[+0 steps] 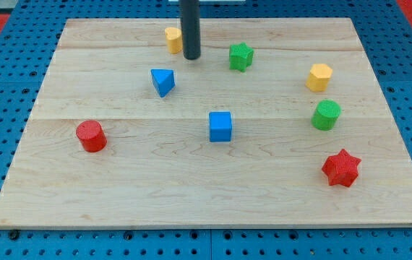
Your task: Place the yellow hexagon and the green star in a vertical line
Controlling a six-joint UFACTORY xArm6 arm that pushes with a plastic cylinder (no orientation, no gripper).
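Eight blocks sit on our wooden bench, listed from the view's left to the view's right.

Red cylinder: far left, mid-height, well apart from the rest.
Blue triangle: upper left-centre, below and a bit left of our tip.
Yellow block by rod: near the view's top, partly hidden behind the rod, shape can't be made out fully.
Our tip: end of the dark rod, down on the bench near the top centre, just beside the right edge of that yellow block; touching or not, can't tell. We have no fingers, so nothing open or closed and nothing held.
Blue cube: approx. centre of the bench, well below our tip.
Green star: right of our tip at about the same height, near but apart from it.
Yellow hexagon: upper right, well apart from the green star, lower and to its right.
Green cylinder: directly below the yellow hexagon, near but not touching.
Red star: lower right, below the green cylinder.
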